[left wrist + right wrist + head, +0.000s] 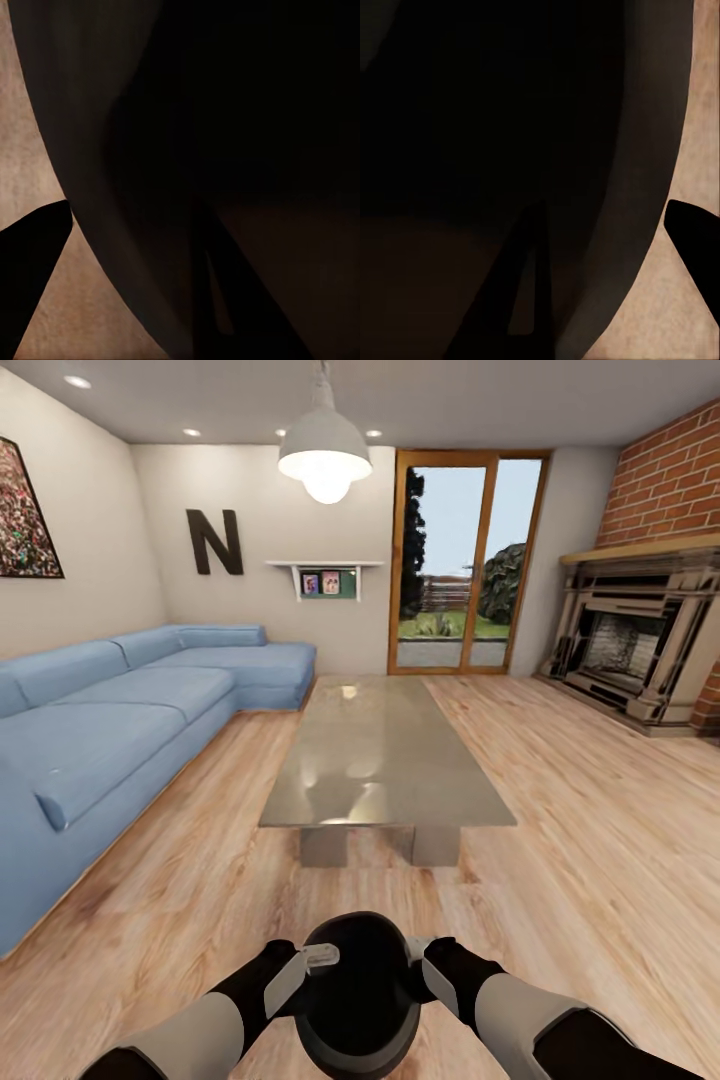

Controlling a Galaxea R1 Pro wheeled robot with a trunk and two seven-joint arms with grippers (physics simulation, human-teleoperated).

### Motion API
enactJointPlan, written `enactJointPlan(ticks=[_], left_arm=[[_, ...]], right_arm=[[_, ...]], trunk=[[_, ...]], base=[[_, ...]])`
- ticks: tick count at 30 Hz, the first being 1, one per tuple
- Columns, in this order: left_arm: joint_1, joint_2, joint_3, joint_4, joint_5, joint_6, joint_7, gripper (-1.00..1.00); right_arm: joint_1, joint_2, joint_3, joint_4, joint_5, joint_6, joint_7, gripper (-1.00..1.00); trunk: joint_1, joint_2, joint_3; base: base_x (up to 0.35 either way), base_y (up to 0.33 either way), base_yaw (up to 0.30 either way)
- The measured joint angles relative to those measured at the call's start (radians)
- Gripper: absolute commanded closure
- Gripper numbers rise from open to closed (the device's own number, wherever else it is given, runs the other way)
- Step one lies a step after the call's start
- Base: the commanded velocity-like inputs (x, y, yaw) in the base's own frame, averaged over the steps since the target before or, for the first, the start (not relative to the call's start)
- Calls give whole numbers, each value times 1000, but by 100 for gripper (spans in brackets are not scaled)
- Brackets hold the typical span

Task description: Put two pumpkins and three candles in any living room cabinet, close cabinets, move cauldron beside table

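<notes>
Low at the near edge of the head view, the black cauldron (358,995) hangs between both arms above the wooden floor (580,840), its wide dark mouth facing up. On its left rim the left gripper (312,960) pinches the wall, one pale finger reaching over the lip into the mouth; on the opposite rim the right gripper (418,968) clamps the wall the same way. From the left wrist, the pot's curved wall (112,150) runs between two dark fingers (30,255), one outside against the floor and one inside in shadow, and the right wrist shows the matching grip with the wall (652,150) between its fingers (694,225). Straight ahead stands the long low table (385,760) with its glossy grey top, well apart from the pot across a stretch of bare boards. A blue sofa (120,710) lines the left side, a brick fireplace (640,630) sits at the right, and a glass door (465,560) closes the far wall under a hanging lamp (325,455)
</notes>
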Motion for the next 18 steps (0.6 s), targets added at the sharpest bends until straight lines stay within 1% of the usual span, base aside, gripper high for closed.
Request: enactJointPlan(ticks=[4,6,9,15,18], left_arm=[[0,0,0,0,-1,0,0,100],[0,0,0,0,0,0,0,100],[0,0,0,1,1,0,0,100],[-1,0,0,0,0,0,0,100],[0,0,0,0,1,0,0,100]], right_arm=[[0,0,-2,0,0,0,-1,100],[0,0,-2,1,-1,0,-1,100],[0,0,-3,1,-1,0,-1,100],[0,0,-2,0,0,0,-1,100],[0,0,-1,-1,-1,0,-3,100]], trunk=[[0,0,0],[0,0,0],[0,0,0],[-1,0,0],[0,0,0]], base=[[7,-13,175],[123,-2,69],[259,-22,16],[315,-93,2],[146,-53,0]])
